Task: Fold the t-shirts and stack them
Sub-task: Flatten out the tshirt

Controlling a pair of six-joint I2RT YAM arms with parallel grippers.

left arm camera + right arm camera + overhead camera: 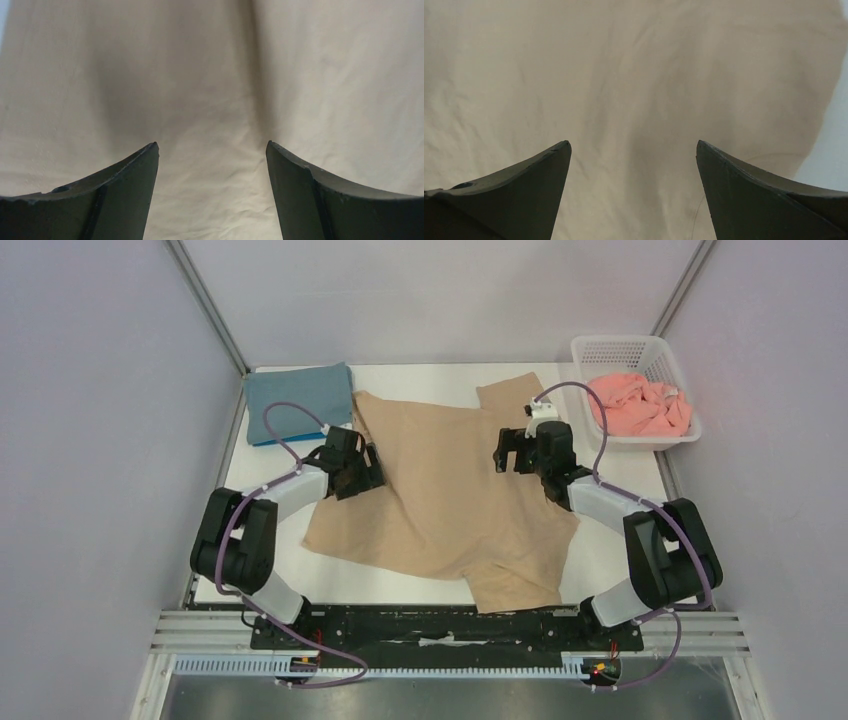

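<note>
Looking down, you find the left end effector (212, 145) and right end effector (634, 142) both spread wide, gripping nothing. Your tan t-shirt (450, 510) lies flat on the tabletop (420, 375) directly beneath and between them, its cloth filling both wrist views.

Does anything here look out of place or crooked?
The tan shirt lies spread but crooked, turned diagonally, one corner reaching the table's near edge. The pink shirt sits crumpled in the basket, not yet folded. Nothing looks damaged or spilled.
</note>
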